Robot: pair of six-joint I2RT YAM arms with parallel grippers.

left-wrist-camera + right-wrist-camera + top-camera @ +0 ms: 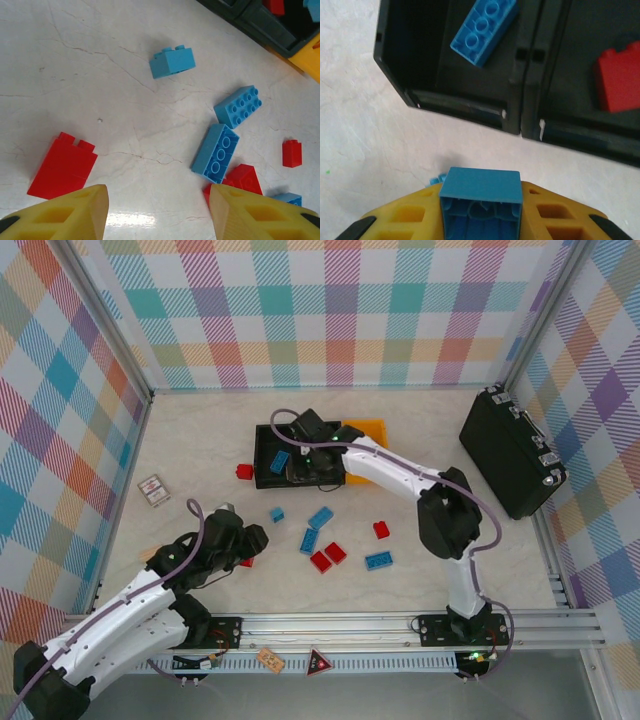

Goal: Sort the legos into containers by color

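My right gripper (481, 200) is shut on a blue lego (481, 187), held well above the table just in front of the near wall of the black containers (470, 107). The left black bin holds a blue brick (485, 27), the one beside it a red brick (619, 82). From above, the right gripper (308, 468) sits over the joined bins (262, 455), with the orange bin (368, 430) to the right. My left gripper (157, 210) stands open over bare table, a red brick (62, 165) just left of its left finger. Blue bricks (216, 152) and red ones (243, 177) lie to its right.
Several loose red and blue bricks (320, 540) are scattered mid-table, and one red brick (243, 472) lies left of the bins. A large black hard case (510, 450) stands at the right wall. A small card box (153, 490) lies at the left. Checked walls enclose the table.
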